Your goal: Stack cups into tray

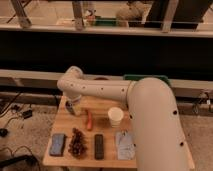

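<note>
The robot's pincer (73, 108) hangs low over the left rear corner of the wooden table (62, 125), apart or together impossible to tell, while a cream-white cup (115, 116) stands upright mid-table and the dark green tray (145, 78) shows behind the arm.

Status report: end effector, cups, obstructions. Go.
The end effector low over table, left rear. White cup upright mid-table, not in green tray. Orange object lying between them.
</note>
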`<state>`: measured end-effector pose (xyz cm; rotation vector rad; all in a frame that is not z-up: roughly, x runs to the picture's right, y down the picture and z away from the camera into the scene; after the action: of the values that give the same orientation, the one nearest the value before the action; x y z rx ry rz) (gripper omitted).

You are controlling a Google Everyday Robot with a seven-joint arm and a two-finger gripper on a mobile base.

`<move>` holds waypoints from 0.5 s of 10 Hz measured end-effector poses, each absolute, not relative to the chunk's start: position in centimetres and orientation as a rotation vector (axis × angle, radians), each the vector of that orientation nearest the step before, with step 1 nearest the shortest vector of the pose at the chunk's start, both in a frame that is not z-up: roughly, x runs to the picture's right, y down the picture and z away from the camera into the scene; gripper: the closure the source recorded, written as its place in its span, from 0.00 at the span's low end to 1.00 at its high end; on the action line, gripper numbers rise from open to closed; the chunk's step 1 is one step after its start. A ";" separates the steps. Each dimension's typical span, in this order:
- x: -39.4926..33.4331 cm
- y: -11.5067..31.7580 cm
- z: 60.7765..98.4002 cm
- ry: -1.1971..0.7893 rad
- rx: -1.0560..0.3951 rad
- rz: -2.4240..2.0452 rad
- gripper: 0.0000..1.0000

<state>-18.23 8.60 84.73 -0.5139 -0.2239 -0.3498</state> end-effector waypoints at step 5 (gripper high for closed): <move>-18.8 9.0 83.9 -0.230 -0.507 -0.362 0.30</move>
<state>-18.77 8.99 83.85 -0.5071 -0.2299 -0.3618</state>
